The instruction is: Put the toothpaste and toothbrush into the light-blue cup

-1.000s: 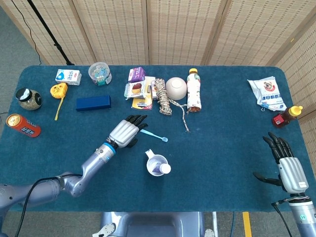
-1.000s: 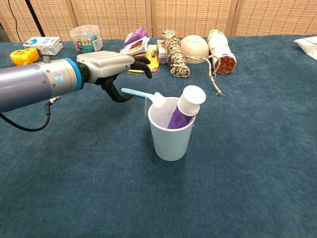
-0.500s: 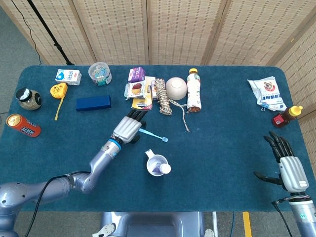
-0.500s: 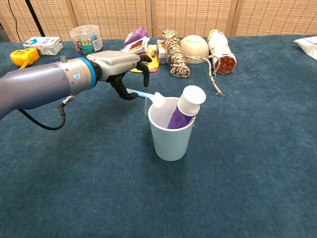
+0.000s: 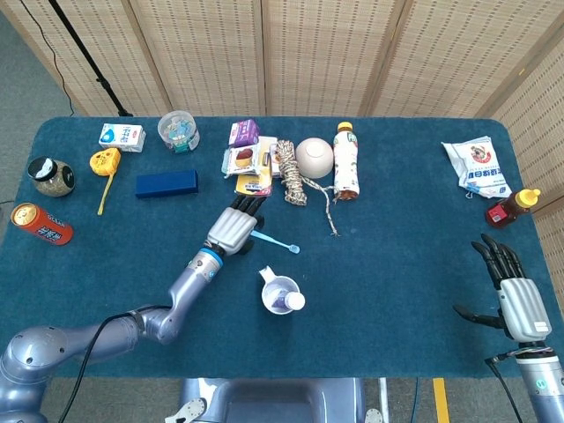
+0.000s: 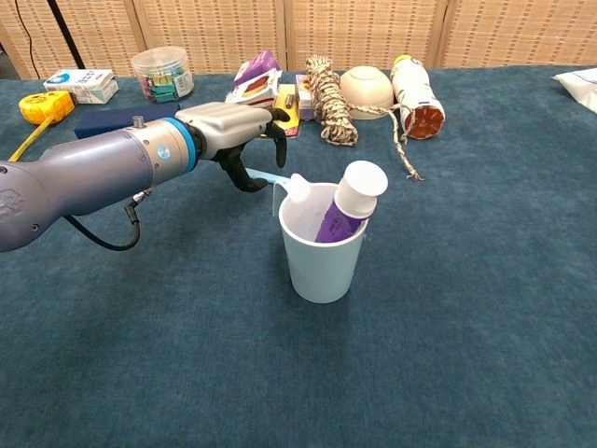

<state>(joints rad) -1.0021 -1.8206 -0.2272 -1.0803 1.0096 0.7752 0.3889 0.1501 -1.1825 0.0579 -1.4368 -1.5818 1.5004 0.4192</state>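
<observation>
The light-blue cup [image 6: 322, 261] stands upright at the table's middle front, also seen from above as the cup [image 5: 277, 289]. A purple toothpaste tube [image 6: 347, 201] with a white cap leans inside it. The light-blue toothbrush [image 5: 278, 243] lies flat on the cloth just behind the cup; in the chest view the toothbrush [image 6: 269, 176] runs under my left hand. My left hand [image 5: 233, 227] hovers over the handle end, fingers [image 6: 277, 140] bent down around it, thumb beside the handle; no grip shows. My right hand [image 5: 516, 298] hovers open at the front right, far from everything.
Along the back stand a rope [image 5: 290, 176], a bowl [image 5: 314, 157], a lying bottle [image 5: 346, 162], snack packs [image 5: 249, 160], a blue box [image 5: 166, 183], a tape measure [image 5: 105, 162], a can [image 5: 40, 224] and a jar [image 5: 51, 176]. A bag [image 5: 477, 166] and sauce bottle [image 5: 512, 207] sit far right.
My left hand has slid forward and right along the toothbrush handle, coming down over its end. Toothbrush, cup and right hand have stayed put.
</observation>
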